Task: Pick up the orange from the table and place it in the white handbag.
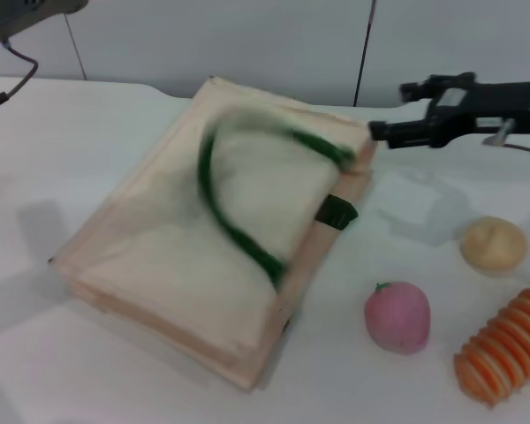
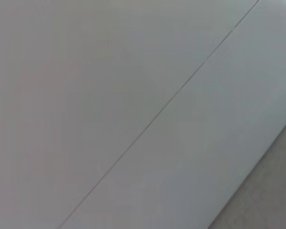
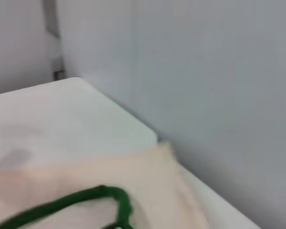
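Observation:
The white handbag [image 1: 212, 256] lies flat on the table [image 1: 62, 150], its green handles [image 1: 238, 225] arched over its top and blurred. No orange shows in any view. My right gripper [image 1: 387, 110] hangs open just past the bag's far right corner, a little above the table, with nothing between its fingers. The right wrist view looks across at the far left corner of the handbag [image 3: 148, 176], a green handle [image 3: 86, 198] and the table [image 3: 62, 119]. Only a part of my left arm [image 1: 22, 13] shows, raised at the far left.
To the right of the bag lie a pale beige ball [image 1: 493, 244], a pink round fruit [image 1: 397, 316] and a ribbed orange-and-cream item [image 1: 505, 344]. A grey panelled wall [image 1: 247, 35] runs behind the table. The left wrist view holds only that wall [image 2: 133, 95].

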### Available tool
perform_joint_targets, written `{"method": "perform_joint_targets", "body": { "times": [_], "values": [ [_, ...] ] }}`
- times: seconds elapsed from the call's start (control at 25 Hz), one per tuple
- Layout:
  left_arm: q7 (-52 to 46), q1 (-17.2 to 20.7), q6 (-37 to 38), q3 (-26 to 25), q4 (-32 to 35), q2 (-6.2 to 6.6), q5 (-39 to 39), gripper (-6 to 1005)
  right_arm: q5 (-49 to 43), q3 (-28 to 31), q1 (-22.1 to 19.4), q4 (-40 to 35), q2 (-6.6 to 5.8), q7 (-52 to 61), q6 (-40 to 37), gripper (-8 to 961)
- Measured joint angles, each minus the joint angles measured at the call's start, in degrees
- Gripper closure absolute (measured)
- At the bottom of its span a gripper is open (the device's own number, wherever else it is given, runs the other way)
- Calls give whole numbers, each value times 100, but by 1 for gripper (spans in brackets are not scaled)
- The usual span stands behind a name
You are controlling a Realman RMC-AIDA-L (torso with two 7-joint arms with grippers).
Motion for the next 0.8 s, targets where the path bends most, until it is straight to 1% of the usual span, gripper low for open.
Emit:
{"method": "perform_joint_targets", "body": {
  "times": [0.08, 0.2, 0.32, 0.44, 0.52, 0.56, 0.6, 0.64, 0.68, 0.8],
  "values": [
    [0, 26, -91, -5, 1, -12, 0, 735, 13, 29, -120, -153, -1, 81, -19, 64],
    [2, 43, -152, -6, 3, -28, 0, 614, 18, 152, -234, -309, -2, 173, -52, 64],
    [48, 45, -159, -6, 5, -41, 0, 494, 20, 445, -279, -369, -3, 175, -37, 65],
    [152, 53, -198, -9, 7, -54, 1, 421, 113, 807, -345, -369, -1, 75, -27, 65],
    [250, 60, -255, -14, 8, -86, 2, 373, 362, 895, -439, -369, 3, -33, -30, 65],
    [298, 63, -279, -15, 9, -100, 2, 374, 549, 904, -507, -367, 4, -101, -40, 65],
    [498, 78, -373, -13, 11, -153, 4, 374, 944, 905, -642, -345, 4, -242, -52, 65],
    [601, 86, -416, -13, 10, -172, 4, 374, 1157, 906, -709, -334, 4, -318, -50, 65],
    [601, 86, -416, -13, 10, -172, 4, 375, 1157, 906, -709, -334, 4, -318, -50, 65],
    [946, 111, -644, -25, 11, -275, 3, 376, 1735, 910, -909, -298, 14, -591, -65, 66]
  ]
}}
